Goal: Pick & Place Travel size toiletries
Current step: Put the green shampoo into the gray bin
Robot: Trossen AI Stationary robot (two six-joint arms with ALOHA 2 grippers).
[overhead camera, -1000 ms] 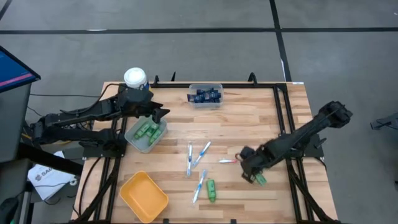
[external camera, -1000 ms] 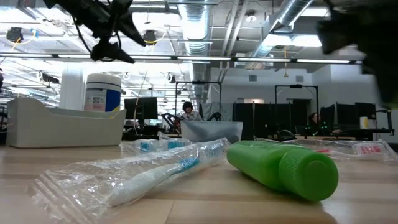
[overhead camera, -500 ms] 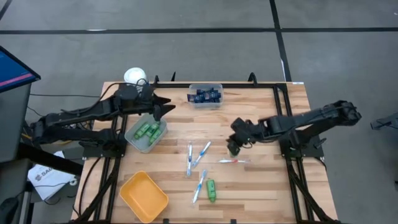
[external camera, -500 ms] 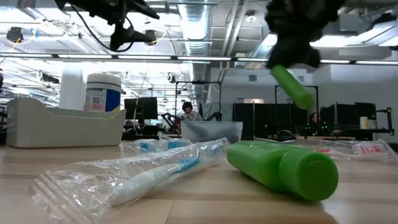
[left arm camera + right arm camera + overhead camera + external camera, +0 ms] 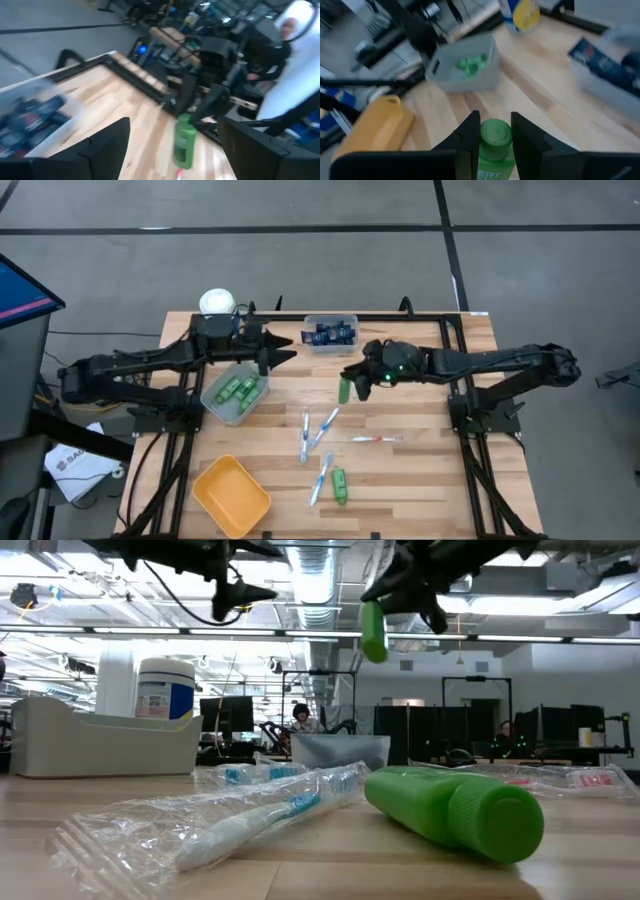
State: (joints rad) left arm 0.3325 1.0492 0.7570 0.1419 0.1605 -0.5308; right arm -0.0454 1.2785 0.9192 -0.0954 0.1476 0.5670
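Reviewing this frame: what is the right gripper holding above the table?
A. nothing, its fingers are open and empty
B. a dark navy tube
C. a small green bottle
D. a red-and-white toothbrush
C: the right gripper is shut on a small green bottle, which the high view shows hanging over the table between the two arms.

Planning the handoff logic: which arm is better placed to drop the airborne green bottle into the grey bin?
Left. The right gripper already holds the green bottle; the left gripper, open, hovers beside the grey bin.
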